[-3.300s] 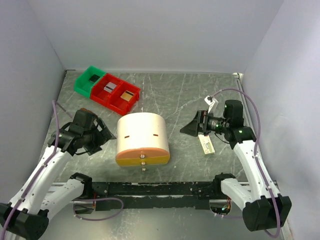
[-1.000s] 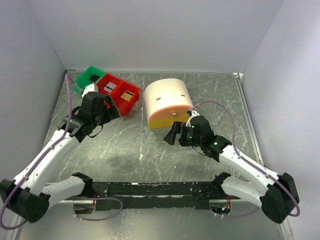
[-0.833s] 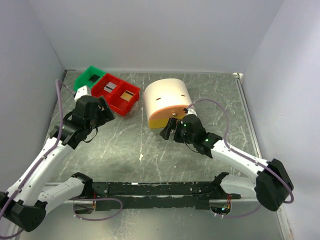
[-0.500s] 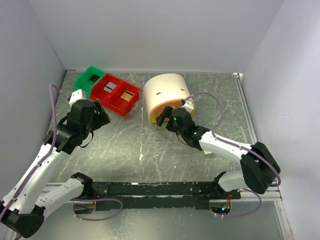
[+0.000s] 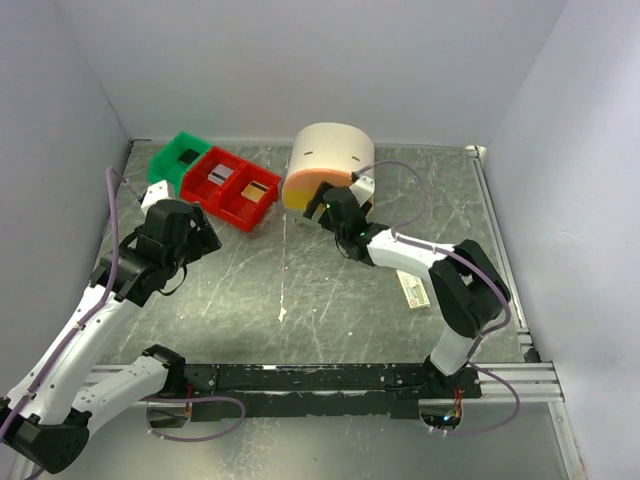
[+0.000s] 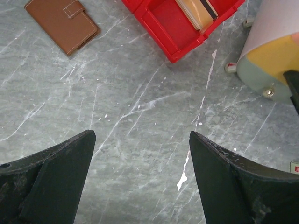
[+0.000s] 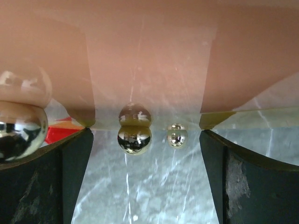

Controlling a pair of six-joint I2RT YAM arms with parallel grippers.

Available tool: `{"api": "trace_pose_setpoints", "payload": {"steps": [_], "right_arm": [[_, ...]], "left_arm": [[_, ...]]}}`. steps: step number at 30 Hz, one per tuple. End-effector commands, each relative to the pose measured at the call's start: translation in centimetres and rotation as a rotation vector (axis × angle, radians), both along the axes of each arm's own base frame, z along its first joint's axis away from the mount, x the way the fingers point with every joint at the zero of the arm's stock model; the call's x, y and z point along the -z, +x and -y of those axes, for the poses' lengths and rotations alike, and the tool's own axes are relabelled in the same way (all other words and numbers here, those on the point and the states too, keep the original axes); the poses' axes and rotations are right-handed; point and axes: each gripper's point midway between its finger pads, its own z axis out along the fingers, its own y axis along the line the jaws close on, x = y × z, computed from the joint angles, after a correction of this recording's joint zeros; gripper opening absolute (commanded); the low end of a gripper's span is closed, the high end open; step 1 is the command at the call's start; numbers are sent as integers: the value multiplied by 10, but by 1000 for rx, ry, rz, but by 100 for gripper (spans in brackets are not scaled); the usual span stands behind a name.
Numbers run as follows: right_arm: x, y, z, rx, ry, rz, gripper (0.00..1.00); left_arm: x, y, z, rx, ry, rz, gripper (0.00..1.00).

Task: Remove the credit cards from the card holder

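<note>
The card holder [image 6: 61, 21] is a small brown wallet lying closed on the table, at the top left of the left wrist view. It does not show in the top view. Any credit cards inside are hidden, as the holder is shut. My left gripper [image 6: 140, 137] hangs open over bare table, well short of the holder, and sits near the red bins in the top view [image 5: 190, 235]. My right gripper [image 7: 145, 135] is open and close against the drawer front of a cream round-topped chest, with metal drawer knobs [image 7: 134, 139] between its fingers.
Two red bins [image 5: 232, 187] and a green bin [image 5: 178, 160] stand at the back left. A cream card with a dark stripe [image 6: 201, 9] lies in one red bin. The chest stands near the back wall. A small cream box [image 5: 413, 290] lies right of centre.
My right arm has reached forward and pushed the chest toward the back wall. My left gripper has drawn back a little from the red bins. Both grippers stay open.
</note>
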Motion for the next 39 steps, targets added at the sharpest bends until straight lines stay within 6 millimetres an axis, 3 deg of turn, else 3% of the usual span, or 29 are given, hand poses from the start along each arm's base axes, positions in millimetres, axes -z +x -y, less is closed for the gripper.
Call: {"api": "trace_pose_setpoints", "payload": {"steps": [1,7,9,11,19,25,29,34,37,39], "right_arm": [[-8,44,22,12,-20,49,100],[-1,65,47,22,-37,33,100],[-1,67,45,6,-34,32,100],[0,77,59,26,-47,30,100],[8,99,67,40,-117,-6,100],[-6,97,54,-73,-122,4,100],[-30,71,41,-253,-134,24,100],[-51,8,43,-406,-112,14,100],[-38,-34,52,-433,-87,-85,100],[-14,-68,57,-458,-70,-179,100]], "left_arm": [[5,-5,-4,15,30,-22,94],[4,-7,-6,16,36,-24,94],[4,-7,-5,18,34,-23,94],[3,-6,-5,21,32,-24,94],[4,-9,-3,31,24,-31,94],[6,-12,-4,52,43,-38,94],[2,-10,-4,86,68,-17,93],[-4,-8,-3,144,110,19,94],[-2,-7,-3,174,133,31,94],[2,-8,-3,184,142,31,94]]}}
